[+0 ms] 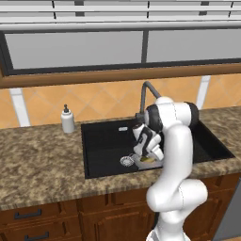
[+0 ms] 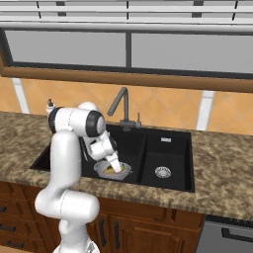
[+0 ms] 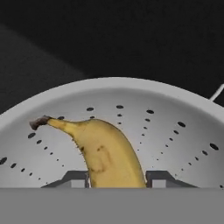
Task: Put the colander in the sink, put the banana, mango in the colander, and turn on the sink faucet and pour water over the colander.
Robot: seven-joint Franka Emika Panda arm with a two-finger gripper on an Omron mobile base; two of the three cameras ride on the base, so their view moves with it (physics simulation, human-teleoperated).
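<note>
The white-grey colander (image 3: 175, 94) sits in the black sink (image 1: 103, 141), beside the silver drain (image 1: 127, 160). Inside it lies the yellow banana (image 3: 109, 153), dark stem pointing left in the hand view. My gripper (image 3: 117, 180) reaches down into the colander, with one fingertip against each side of the banana's thick end. From the base cameras the gripper (image 1: 149, 157) (image 2: 118, 168) hangs low over the colander (image 2: 111, 171), with a bit of yellow beneath it. The dark gooseneck faucet (image 1: 146, 94) (image 2: 121, 104) stands behind the basin, and no water runs from it. The mango is out of view.
A white soap dispenser (image 1: 68, 120) stands on the speckled granite counter (image 1: 37, 160) left of the sink. A second basin with its own drain (image 2: 162, 172) lies to the right. Tiled wall and a window run behind, with wooden cabinets below.
</note>
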